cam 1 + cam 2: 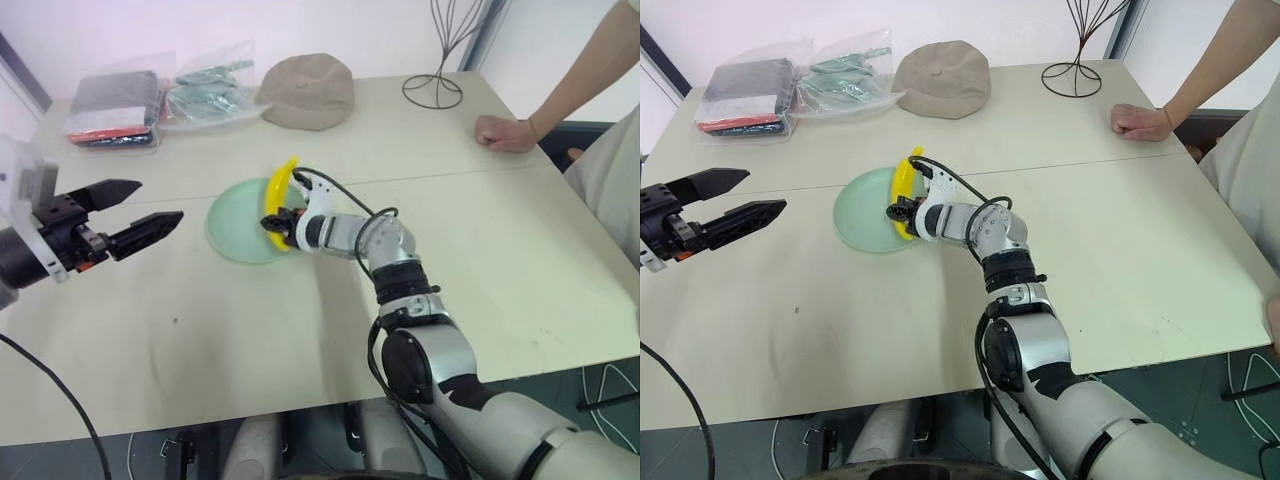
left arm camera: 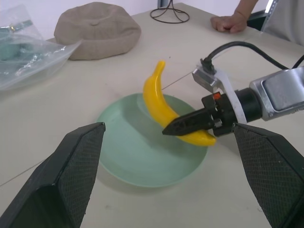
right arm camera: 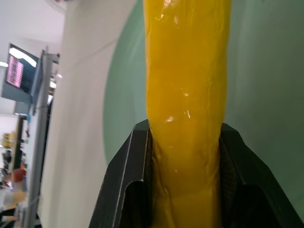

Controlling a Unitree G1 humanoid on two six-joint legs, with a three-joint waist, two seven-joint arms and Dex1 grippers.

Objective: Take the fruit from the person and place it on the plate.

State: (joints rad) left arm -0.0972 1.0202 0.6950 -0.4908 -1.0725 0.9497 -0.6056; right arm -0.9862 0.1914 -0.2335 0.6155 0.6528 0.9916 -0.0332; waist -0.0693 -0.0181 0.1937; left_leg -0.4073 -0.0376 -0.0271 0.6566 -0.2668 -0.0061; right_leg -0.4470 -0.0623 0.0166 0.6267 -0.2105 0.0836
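Banana sits clamped in the right tool, held by its lower end over the right part of the plate, with the long upper end leaning up and toward the far side. From the left wrist view its bottom looks close to the plate's surface or just touching it; I cannot tell which.

The main risk, as I judge it, comes from that tilt: with the grip so near one end, the free end would tip over on release, and the banana could roll or slide off the right rim onto the tabletop. Letting go while it hangs above the plate would add a bounce. Pushing down further could press on the rim and tilt or shift the light plate.

The left tool hangs with its fingers spread and empty, near left of the plate and apart from it, so it poses little danger unless it swings in. The person's hand rests at the far right, well clear. A cap and bags lie farther off.
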